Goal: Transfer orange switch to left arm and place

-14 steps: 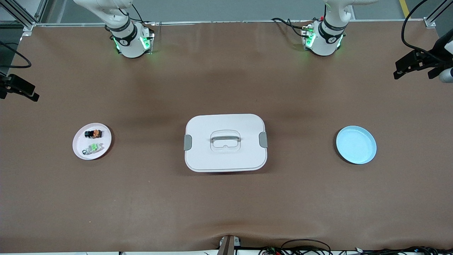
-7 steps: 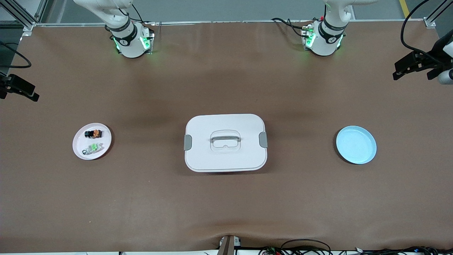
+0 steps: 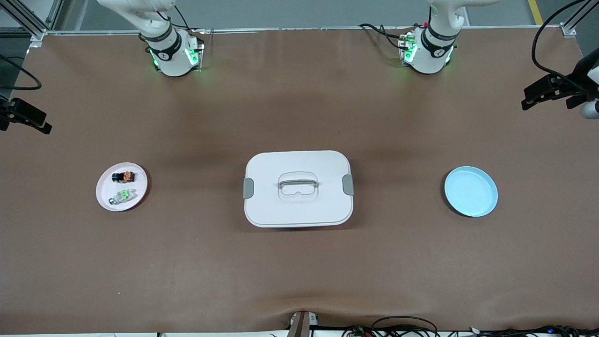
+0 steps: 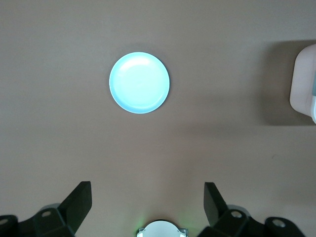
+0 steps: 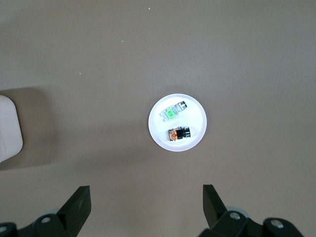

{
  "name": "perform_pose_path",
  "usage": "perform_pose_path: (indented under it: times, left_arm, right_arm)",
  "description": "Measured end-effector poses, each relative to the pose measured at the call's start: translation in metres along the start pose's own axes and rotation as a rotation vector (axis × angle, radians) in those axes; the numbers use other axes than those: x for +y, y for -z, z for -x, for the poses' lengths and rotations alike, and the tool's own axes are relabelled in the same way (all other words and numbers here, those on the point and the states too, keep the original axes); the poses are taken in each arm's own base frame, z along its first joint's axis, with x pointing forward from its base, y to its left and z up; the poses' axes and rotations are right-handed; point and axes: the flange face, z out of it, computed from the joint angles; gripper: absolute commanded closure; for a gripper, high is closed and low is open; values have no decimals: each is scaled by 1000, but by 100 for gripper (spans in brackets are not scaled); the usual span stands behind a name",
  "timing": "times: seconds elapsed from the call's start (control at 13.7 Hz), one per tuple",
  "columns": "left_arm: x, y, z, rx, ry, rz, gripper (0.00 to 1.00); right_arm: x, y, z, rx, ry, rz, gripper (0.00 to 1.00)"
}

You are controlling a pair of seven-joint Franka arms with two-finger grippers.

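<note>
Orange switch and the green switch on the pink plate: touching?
Apart. The right wrist view shows bare plate between the orange switch and the green switch; the front view shows the same gap.

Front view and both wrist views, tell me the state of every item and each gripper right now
orange switch: lying on the pink plate
green switch: lying on the same plate
box: lid on
blue plate: empty
left gripper: open, high over table
right gripper: open, high over table
</note>
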Motion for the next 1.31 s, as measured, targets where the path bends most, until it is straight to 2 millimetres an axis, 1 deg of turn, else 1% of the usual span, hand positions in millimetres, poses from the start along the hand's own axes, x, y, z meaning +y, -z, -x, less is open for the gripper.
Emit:
perform_pose_path:
  times: [0.66, 0.95, 1.17, 1.31]
  left_arm:
    - [-1, 3, -3, 30, 2, -1, 0]
    - [-1, 3, -3, 32, 2, -1, 0]
    - [-1, 3, -3, 32, 2, -1, 0]
    - [-1, 4, -3, 33, 2, -1, 0]
  right_arm:
    - [-1, 0, 0, -1, 2, 0, 0]
    - [-8, -4, -1, -12, 14, 0, 0]
    - [-13, -13, -3, -37, 23, 1, 0]
    - [-13, -33, -8, -82, 23, 2, 0]
